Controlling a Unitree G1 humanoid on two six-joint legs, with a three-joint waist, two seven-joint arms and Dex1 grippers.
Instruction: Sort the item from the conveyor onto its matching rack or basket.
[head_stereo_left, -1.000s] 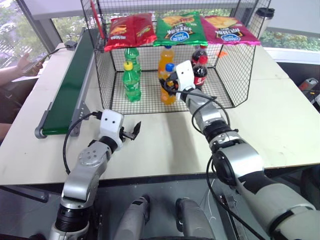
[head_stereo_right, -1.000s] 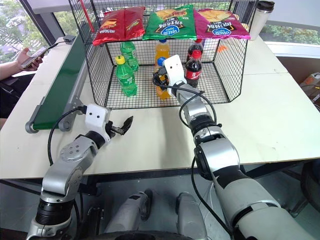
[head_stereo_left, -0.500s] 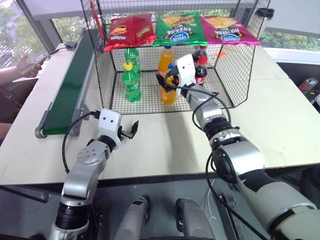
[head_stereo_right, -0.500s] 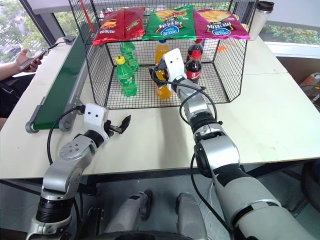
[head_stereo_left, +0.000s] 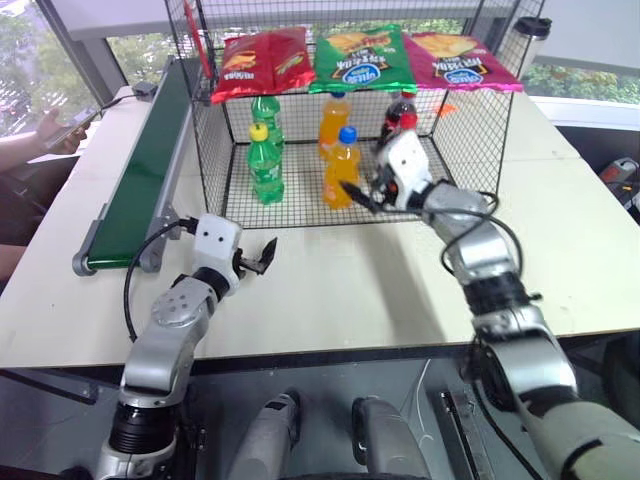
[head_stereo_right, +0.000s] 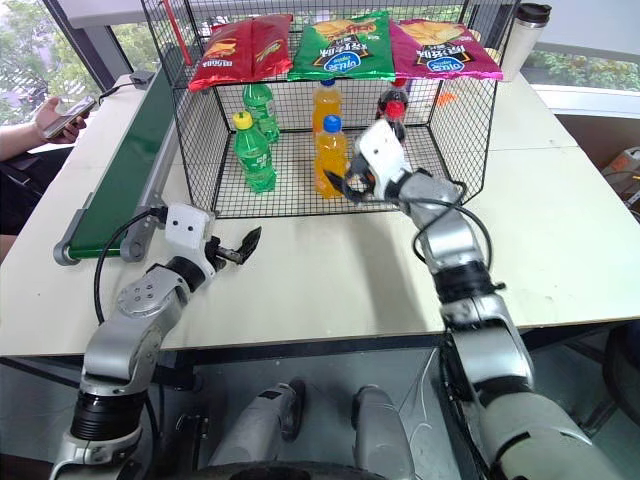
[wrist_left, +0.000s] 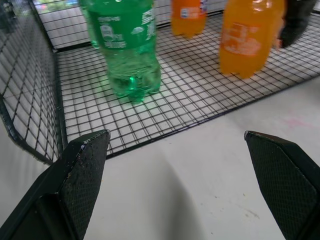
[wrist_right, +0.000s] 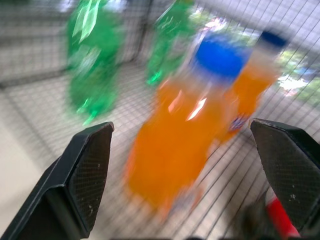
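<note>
The orange soda bottle (head_stereo_left: 342, 168) stands upright on the wire cage (head_stereo_left: 455, 150) floor in front of a second orange bottle (head_stereo_left: 333, 116), so the sorting looks done. A second ago the right gripper (head_stereo_left: 366, 189) clasped it; now its fingers are spread and it has drawn back just beside the bottle. The left gripper (head_stereo_left: 260, 257) hovers open over the worktop (head_stereo_left: 330, 280).

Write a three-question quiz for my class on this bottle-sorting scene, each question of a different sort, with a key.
1. True or false: the right gripper grips the front orange soda bottle.
2. How many green bottles stand in the wire cage?
3. The conveyor belt carries: A) a bottle B) nothing C) a chip bag.

Key: 1 false, its fingers are open beside it; 2 two; 3 B.
</note>
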